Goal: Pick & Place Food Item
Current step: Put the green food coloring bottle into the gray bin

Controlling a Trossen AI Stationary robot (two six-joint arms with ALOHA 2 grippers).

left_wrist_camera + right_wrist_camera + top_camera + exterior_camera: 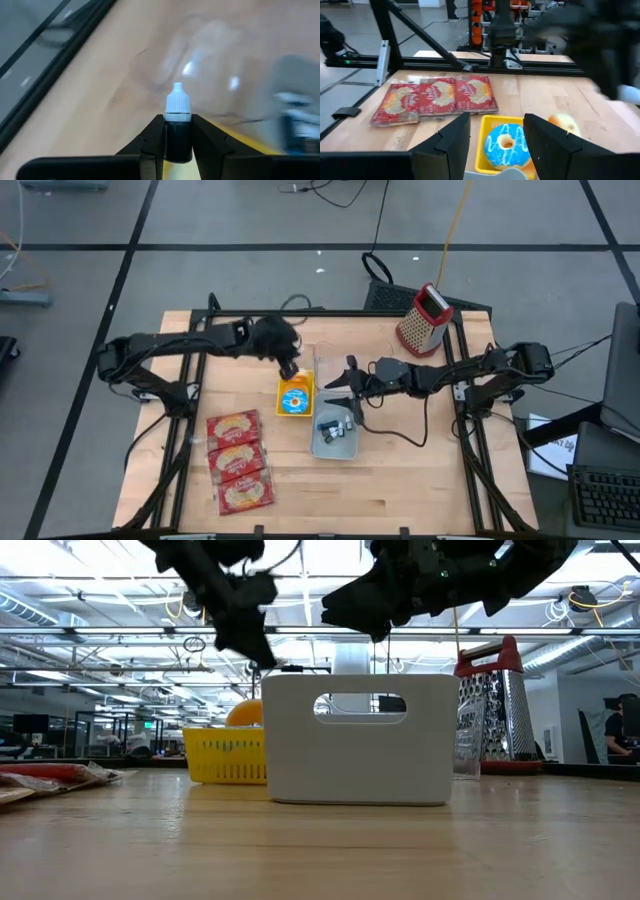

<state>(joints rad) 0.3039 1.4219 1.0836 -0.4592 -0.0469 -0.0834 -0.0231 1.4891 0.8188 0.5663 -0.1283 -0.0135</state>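
Left tool (178, 134) held a small dark bottle with a white dropper cap (178, 102), its two fingers pressed on the bottle's sides. In the high view this tool (288, 367) hung over the bench (400, 480), just above the far edge of the yellow basket (296, 397). Right tool (338, 386) stood partly open with nothing between its fingers, above the grey bin (335, 442) and just beside the basket.

From largest to smallest, the things were these. The wooden bench carried everything. Three red snack packets (238, 461) lay side by side near the front left part of the bench, a small gap from the basket. A red and silver grater (424, 319) stood upright at the far right corner. The grey bin lay in the middle, with several small dark bottles inside it. The yellow basket touched or almost touched the bin's left side; I could not tell which. Inside the basket lay a donut with blue icing (507, 145), and beside it a rounded yellowish food item (564, 123).
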